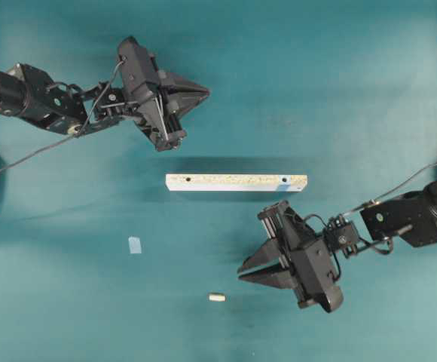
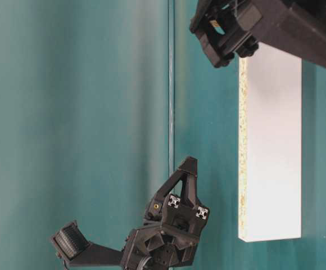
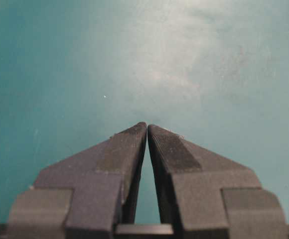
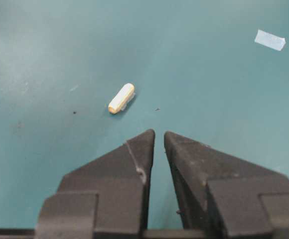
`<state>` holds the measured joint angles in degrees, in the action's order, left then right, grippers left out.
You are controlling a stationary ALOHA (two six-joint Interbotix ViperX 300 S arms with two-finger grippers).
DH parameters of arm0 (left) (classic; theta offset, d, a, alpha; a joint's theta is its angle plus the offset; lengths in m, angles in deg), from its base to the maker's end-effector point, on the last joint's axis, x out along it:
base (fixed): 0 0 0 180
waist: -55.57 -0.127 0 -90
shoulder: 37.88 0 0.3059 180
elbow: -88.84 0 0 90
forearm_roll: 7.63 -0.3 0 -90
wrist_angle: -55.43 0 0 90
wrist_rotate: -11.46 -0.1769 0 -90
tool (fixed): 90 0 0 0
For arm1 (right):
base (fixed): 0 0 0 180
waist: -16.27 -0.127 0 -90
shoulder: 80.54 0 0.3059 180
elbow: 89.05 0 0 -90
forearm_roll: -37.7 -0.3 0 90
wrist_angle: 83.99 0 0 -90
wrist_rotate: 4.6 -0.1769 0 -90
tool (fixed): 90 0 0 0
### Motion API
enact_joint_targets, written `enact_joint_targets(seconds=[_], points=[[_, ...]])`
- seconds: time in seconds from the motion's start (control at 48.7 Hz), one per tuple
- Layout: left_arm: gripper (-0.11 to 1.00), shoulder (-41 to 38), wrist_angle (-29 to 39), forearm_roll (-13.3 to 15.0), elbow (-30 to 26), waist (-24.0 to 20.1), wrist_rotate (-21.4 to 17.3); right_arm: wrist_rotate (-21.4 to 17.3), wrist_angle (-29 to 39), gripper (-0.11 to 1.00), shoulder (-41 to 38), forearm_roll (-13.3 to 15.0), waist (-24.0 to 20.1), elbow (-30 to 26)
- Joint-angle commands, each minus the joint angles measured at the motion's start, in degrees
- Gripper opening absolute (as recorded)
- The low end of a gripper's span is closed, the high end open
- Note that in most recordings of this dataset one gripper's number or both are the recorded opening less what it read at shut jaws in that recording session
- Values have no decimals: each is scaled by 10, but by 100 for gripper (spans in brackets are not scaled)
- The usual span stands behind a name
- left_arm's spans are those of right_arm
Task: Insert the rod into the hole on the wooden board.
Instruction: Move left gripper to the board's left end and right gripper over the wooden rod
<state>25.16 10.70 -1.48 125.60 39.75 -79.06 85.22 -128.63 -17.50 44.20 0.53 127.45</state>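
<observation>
Rod (image 4: pixel 121 98) lies loose below wooden board (image 1: pixel 236 182); right gripper (image 4: pixel 159 133) nearby, jaws nearly together, empty; left gripper (image 3: pixel 147 125) closed above board, idle

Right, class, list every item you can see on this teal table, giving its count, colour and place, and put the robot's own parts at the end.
Long narrow speckled particleboard strip: one, pale, mid-table, lying lengthwise across the overhead view.
Small round holes in the strip: two, dark, one near the left end, one near the right end beside a blue mark.
Short cylindrical dowel: one, cream-white, lying flat below the strip, apart from it.
Flat tape scrap: one, pale blue, lower left of the strip.
Teal table surface: one, under everything.
Left gripper: one, black, above the strip's left end; fingers together, holding nothing.
Right gripper: one, black, below the strip's right end, right of the dowel; fingers nearly together, holding nothing.
</observation>
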Motion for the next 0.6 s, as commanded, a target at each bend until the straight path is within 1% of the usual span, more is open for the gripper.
enact_joint_targets(seconds=[0.0, 0.021, 0.041, 0.103, 0.123, 0.164, 0.267, 0.411, 0.431, 0.472, 0.575], points=[[24, 29, 23, -20, -22, 2, 4, -7, -3, 24, 11, -4, -7, -11], [24, 32, 32, -20, -24, 2, 3, -8, 7, 24, 12, -4, -6, -14], [21, 35, 40, -21, -27, 2, 2, -9, 18, 22, 14, -4, -7, -18], [10, 42, 69, -24, -33, 2, 0, -14, 65, 9, 22, -4, -6, -30], [9, 44, 76, -24, -36, 2, -1, -16, 87, 5, 25, -4, -7, -35], [9, 50, 92, -25, -38, 2, -1, -19, 131, 1, 34, -3, -7, -47], [9, 66, 113, -25, -40, 3, -1, -31, 250, 0, 62, -1, -9, -80], [10, 100, 142, -25, -31, 8, -1, -54, 367, 0, 92, -1, -17, -113], [12, 105, 149, -25, -29, 9, -1, -61, 382, 0, 96, -1, -18, -117], [19, 118, 171, -25, -27, 13, -2, -76, 411, 0, 100, -2, -20, -125], [48, 144, 227, -25, -26, 22, -1, -127, 480, 0, 106, -4, -23, -142]])
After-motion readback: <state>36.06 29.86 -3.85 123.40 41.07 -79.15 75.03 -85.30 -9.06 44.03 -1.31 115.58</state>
